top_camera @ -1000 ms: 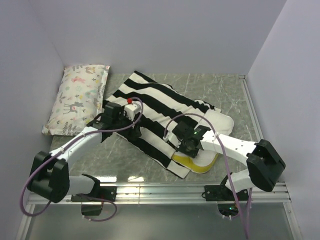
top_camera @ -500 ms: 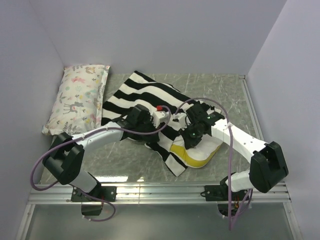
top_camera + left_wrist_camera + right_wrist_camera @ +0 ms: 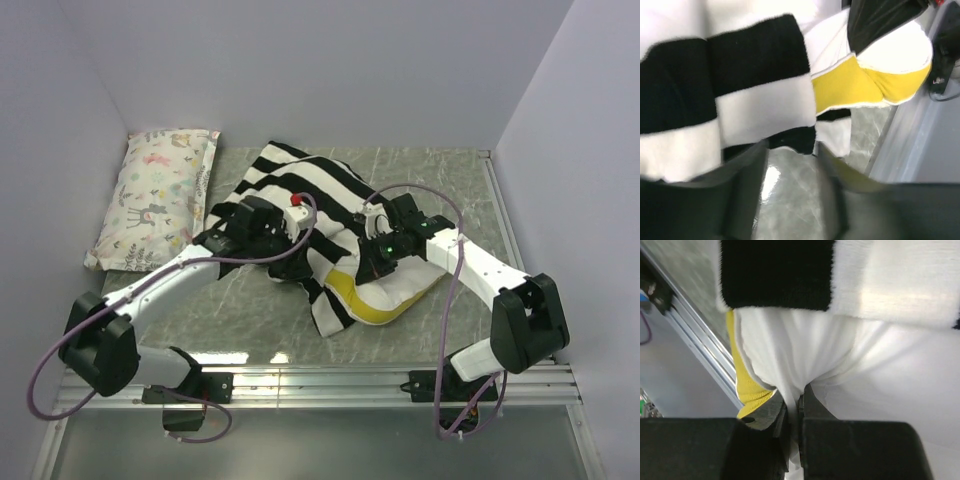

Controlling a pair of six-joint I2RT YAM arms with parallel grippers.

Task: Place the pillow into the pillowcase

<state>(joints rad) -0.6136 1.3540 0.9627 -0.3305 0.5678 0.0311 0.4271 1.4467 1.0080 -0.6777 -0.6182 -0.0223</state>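
The black-and-white striped pillowcase (image 3: 300, 195) lies bunched in the middle of the table. The cream-white pillow (image 3: 405, 290) with its yellow band (image 3: 352, 300) sticks out of the case's near right end. My right gripper (image 3: 378, 255) is shut on a pinch of the pillow's white fabric (image 3: 805, 355), just below the case's hem (image 3: 780, 275). My left gripper (image 3: 288, 262) is open at the case's near edge. In the left wrist view bare table shows between its fingers (image 3: 747, 175), the striped edge (image 3: 760, 105) lies just beyond the tips, and the yellow band (image 3: 850, 87) is to the right.
A smaller pastel animal-print pillow (image 3: 160, 195) lies along the left wall. Grey walls close in the left, back and right sides. A metal rail (image 3: 330, 380) runs along the table's near edge, close to the pillow.
My right gripper has moved away from the rail with the pillow in its grip. My left gripper swung right, then back left a little. The case is bunched farther back.
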